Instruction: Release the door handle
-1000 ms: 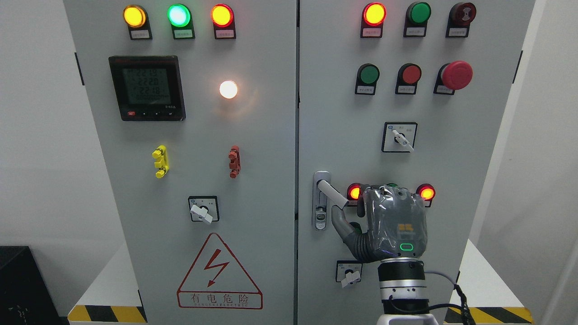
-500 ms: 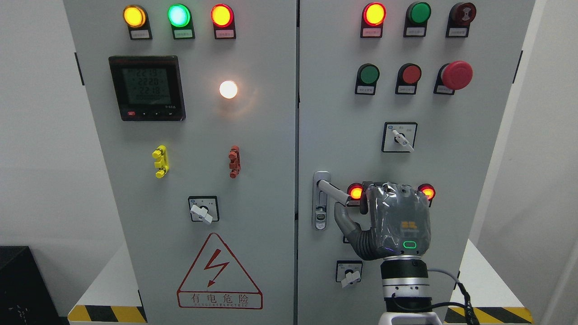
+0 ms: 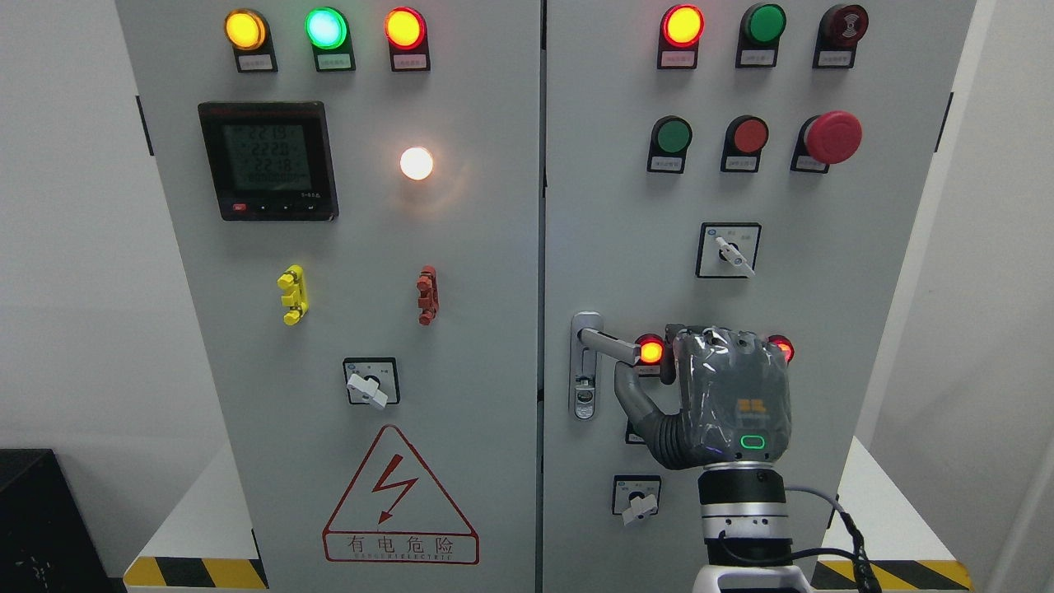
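The silver door handle [image 3: 609, 343] sits on the right cabinet door [image 3: 626, 206], its lever pointing almost straight right from its lock plate [image 3: 584, 387]. My right hand [image 3: 650, 375] comes up from the bottom edge, just right of the lever's tip. Its thumb [image 3: 627, 394] is spread out and lies right under the lever. The other fingers [image 3: 665, 368] hang loosely to the right of the tip, not wrapped around it. A lit red lamp [image 3: 650, 351] shows between the lever's tip and the hand. The left arm is not in view.
Rotary switches [image 3: 636, 499] [image 3: 728, 250] sit below and above the hand. A red mushroom button [image 3: 832, 136] and lamps line the top. The left door [image 3: 461, 247] carries a meter [image 3: 268, 161] and a warning triangle [image 3: 401, 498]. Striped platform edges [image 3: 897, 573] flank the cabinet.
The lever has swung up from slanting down-right to nearly level. My right hand has shifted just a little right and up, and the red lamp still shows between lever tip and hand.
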### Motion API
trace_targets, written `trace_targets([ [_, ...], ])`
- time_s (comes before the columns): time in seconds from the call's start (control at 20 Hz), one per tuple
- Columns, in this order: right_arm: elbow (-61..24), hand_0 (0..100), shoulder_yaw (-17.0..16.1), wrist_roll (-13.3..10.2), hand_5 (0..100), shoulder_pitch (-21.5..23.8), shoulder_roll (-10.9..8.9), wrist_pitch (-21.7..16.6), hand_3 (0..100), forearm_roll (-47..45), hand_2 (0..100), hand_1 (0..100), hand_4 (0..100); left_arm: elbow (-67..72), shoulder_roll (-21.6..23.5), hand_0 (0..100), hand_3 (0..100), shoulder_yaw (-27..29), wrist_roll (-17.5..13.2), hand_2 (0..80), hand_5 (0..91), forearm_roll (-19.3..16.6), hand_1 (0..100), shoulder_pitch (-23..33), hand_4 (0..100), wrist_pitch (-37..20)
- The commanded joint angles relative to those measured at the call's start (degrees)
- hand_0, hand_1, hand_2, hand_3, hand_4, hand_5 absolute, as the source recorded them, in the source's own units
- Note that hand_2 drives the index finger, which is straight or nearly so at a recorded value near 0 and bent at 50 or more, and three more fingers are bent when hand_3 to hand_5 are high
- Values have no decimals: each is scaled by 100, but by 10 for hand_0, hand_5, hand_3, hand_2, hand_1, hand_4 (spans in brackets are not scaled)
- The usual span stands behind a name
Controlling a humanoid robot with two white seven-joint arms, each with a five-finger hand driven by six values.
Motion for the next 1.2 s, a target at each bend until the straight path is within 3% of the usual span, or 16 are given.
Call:
trace_targets([
  [0.0, -37, 375, -10, -7, 925, 3, 0, -12, 1000, 0, 809, 500, 991, -114, 0, 0, 90, -123, 3, 23, 0, 0, 0, 0, 12, 2],
  [0.2, -72, 377, -1, 2, 925, 161, -17, -30, 1000, -26, 803, 496, 991, -114, 0, 0, 91, -123, 3, 22, 0, 0, 0, 0, 14, 2],
  [0.35, -256, 391, 7, 10, 923, 565, -35, -74, 1000, -52, 778, 479, 987, -114, 0, 0, 88, -123, 3, 22, 0, 0, 0, 0, 13, 2],
  [0.4, -318, 398, 16, 10, 915, 688, -35, -82, 1000, -61, 756, 471, 984, -114, 0, 0, 88, -123, 3, 22, 0, 0, 0, 0, 13, 2],
  [0.45, -406, 405, 25, 2, 898, 837, -44, -135, 1000, -61, 717, 463, 915, -114, 0, 0, 88, -123, 3, 22, 0, 0, 0, 0, 13, 2],
  [0.6, -704, 414, -1, -33, 870, 1259, -52, -276, 1000, -61, 636, 452, 887, -114, 0, 0, 88, -123, 3, 22, 0, 0, 0, 0, 13, 2],
  [0.7, -906, 418, -19, -77, 849, 1505, -61, -311, 995, -70, 529, 443, 842, -114, 0, 0, 89, -123, 3, 21, 0, 0, 0, 0, 12, 2],
  [0.8, -1135, 419, -89, -147, 782, 1734, -79, -547, 871, -87, 437, 421, 800, -114, 0, 0, 89, -123, 3, 21, 0, 0, 0, 0, 12, 2],
  [1.0, -1373, 401, -686, -340, 639, 2156, -35, -1346, 619, -105, 294, 375, 622, -114, 0, 0, 89, -123, 3, 21, 0, 0, 0, 0, 12, 2],
  [1.05, -1373, 398, -817, -454, 549, 2165, -35, -1426, 546, -105, 259, 370, 557, -114, 0, 0, 91, -123, 3, 21, 0, 0, 0, 0, 12, 2],
  [1.15, -1373, 391, -976, -499, 265, 2148, -44, -1445, 330, -219, 169, 366, 316, -114, 0, 0, 90, -123, 3, 21, 0, 0, 0, 0, 12, 2],
])
